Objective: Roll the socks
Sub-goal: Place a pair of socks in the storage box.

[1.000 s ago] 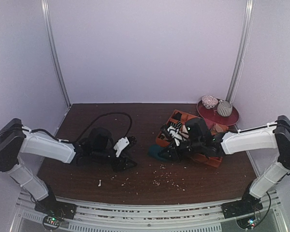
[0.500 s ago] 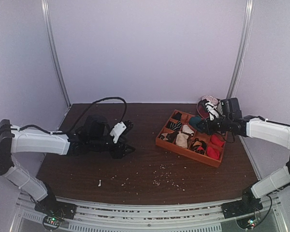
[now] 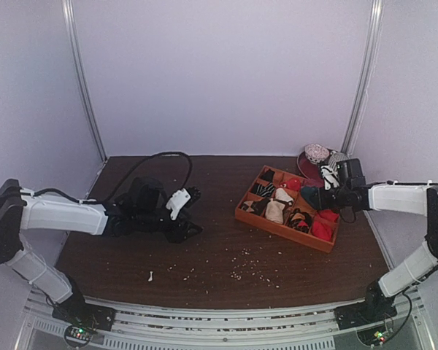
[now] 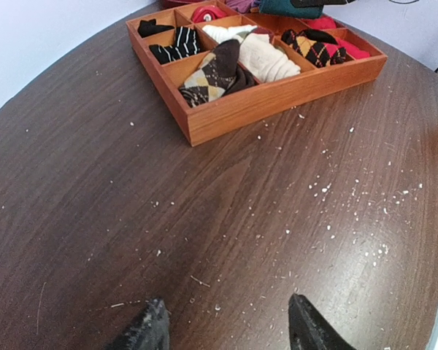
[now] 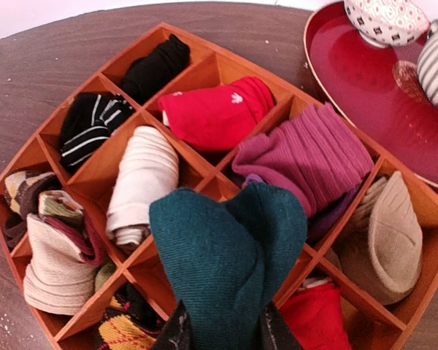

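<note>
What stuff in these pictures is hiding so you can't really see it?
Right wrist view: teal sock in the right gripper hides the wooden tray compartment under it; the bottom edge cuts off its lower end.
Right wrist view: top edge cuts the patterned bowl.
Top view: left gripper jaws too dark.

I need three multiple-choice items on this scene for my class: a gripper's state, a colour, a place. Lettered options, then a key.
1. The left gripper is: A) open and empty B) shut on a sock C) shut on a cup.
2. The plate beside the tray is: A) blue B) red C) green.
3. The teal sock is: A) on the plate B) in the left gripper C) held by the right gripper over the tray.

1 A: only bare table shows between its fingers.
2 B: its surface is plainly red.
3 C: it is pinched above the compartments.
</note>
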`<act>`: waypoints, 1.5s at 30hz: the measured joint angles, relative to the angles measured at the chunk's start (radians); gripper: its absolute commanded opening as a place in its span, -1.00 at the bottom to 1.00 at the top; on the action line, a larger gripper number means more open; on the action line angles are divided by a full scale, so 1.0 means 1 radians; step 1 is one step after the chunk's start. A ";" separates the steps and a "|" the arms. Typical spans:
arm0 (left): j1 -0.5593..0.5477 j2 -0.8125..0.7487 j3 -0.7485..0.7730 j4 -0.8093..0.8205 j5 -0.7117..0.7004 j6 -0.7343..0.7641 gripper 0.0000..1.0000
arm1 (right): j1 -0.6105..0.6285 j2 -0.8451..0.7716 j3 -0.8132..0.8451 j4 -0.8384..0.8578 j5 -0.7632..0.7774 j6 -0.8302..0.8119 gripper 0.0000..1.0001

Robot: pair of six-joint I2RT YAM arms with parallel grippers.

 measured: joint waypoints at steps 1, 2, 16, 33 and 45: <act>0.000 0.000 -0.008 0.002 0.000 0.000 0.11 | 0.003 0.010 -0.005 0.001 0.011 0.010 -1.00; 0.000 0.000 -0.012 0.002 0.001 0.000 0.11 | 0.005 0.019 -0.010 0.005 0.023 0.017 -1.00; 0.000 -0.014 -0.071 0.029 0.024 0.001 0.11 | 0.047 0.126 0.010 0.064 0.132 0.061 -1.00; 0.000 -0.047 -0.087 0.037 0.045 0.008 0.11 | 0.145 0.248 0.106 -0.030 0.355 0.099 -1.00; 0.000 -0.048 -0.111 0.041 0.061 0.008 0.12 | 0.161 0.336 0.230 -0.171 0.430 0.141 -0.72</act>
